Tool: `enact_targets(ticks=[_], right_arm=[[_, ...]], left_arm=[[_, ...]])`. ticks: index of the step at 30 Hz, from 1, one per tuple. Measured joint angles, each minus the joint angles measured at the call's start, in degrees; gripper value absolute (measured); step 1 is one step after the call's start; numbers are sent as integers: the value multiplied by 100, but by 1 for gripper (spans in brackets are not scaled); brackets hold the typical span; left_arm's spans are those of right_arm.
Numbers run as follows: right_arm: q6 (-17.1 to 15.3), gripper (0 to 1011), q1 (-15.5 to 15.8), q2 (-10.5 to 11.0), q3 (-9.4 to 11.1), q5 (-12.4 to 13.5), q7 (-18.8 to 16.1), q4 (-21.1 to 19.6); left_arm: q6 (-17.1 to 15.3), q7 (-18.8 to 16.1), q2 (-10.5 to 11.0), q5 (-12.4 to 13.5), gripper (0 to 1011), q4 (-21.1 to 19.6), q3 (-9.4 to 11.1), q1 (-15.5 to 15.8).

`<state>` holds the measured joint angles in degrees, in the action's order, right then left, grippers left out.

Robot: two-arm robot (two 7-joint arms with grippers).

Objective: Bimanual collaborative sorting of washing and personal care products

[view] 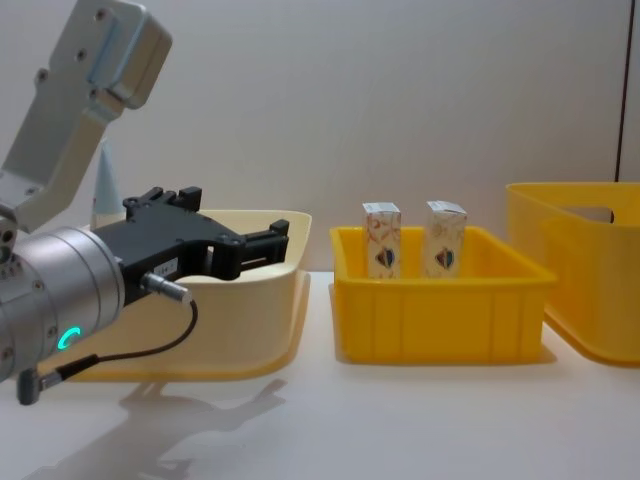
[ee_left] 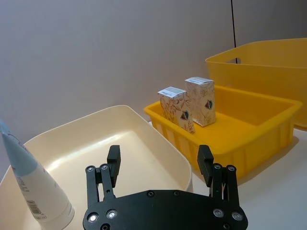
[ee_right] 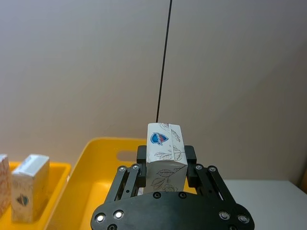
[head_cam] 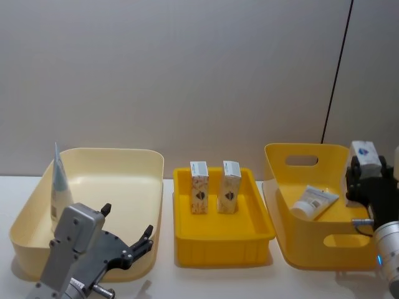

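We see three bins in a row on the white table (head_cam: 218, 280): a cream bin (head_cam: 124, 163) on the left, a low yellow tray (head_cam: 221, 240) in the middle, and a deeper yellow bin (head_cam: 293, 249) with handle slots on the right.

Our left gripper (head_cam: 128, 240) sits over the front rim of the cream bin, its jaws spread wide with nothing between them. A pale-blue tube (head_cam: 59, 187) stands upright against that bin's left wall.

Two small white cartons (head_cam: 199, 187) (head_cam: 229, 185) stand side by side, upright, at the back of the middle tray.

Our right gripper (head_cam: 361, 171) is raised at the right side of the deep yellow bin, its jaws closed on a third carton (ee_right: 164, 151). Inside that bin a second tube (head_cam: 315, 202) lies flat on the floor.
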<state>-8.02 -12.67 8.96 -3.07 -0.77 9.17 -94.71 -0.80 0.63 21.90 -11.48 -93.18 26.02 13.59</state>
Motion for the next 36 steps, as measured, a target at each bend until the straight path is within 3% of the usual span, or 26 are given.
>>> enact_targets(ticks=[7,22,36], right_arm=[[-438,444,-69,12,-44,-111,-27,175],[-766,449,-219,-28,-141,-316,14,559],[-869,887,-263,-42,-169,-378,38,679]], left_arm=[[0,0,0,0,1000,0,0,0],[0,0,0,0,1000,0,0,0],[0,0,0,0,1000,0,0,0]])
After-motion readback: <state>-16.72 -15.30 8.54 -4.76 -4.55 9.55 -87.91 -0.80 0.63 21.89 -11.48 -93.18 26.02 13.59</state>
